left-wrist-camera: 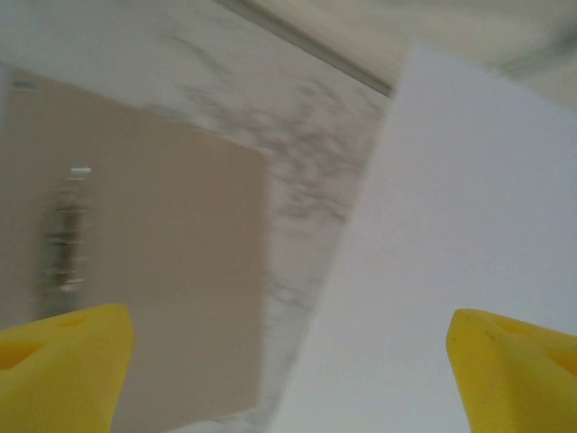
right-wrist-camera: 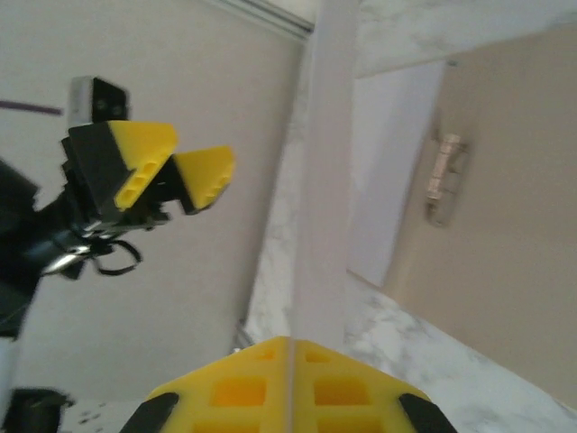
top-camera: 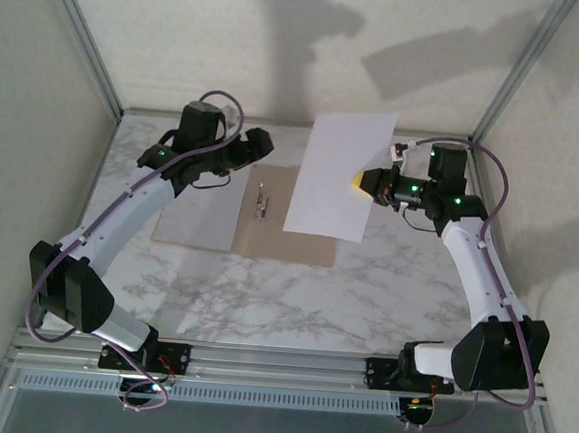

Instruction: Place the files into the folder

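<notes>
One of the files, a white sheet (top-camera: 341, 175), hangs tilted above the table, and my right gripper (top-camera: 363, 185) is shut on its right edge. In the right wrist view the sheet (right-wrist-camera: 323, 162) runs edge-on out of the closed yellow fingers (right-wrist-camera: 252, 392). The tan folder (top-camera: 275, 210) lies open on the marble, with its metal clip (top-camera: 262, 200) along the spine and partly under the sheet. Its left half (top-camera: 197, 214) looks paler and greyer. My left gripper (top-camera: 258, 146) hovers open at the folder's far edge, left of the sheet. Its yellow fingertips (left-wrist-camera: 63, 361) stand wide apart, holding nothing.
The marble table (top-camera: 293, 297) is enclosed by pale walls and metal frame posts (top-camera: 83, 30). Both arm bases sit on the rail at the near edge (top-camera: 278, 366). The left gripper (right-wrist-camera: 171, 171) is close to the held sheet's left side.
</notes>
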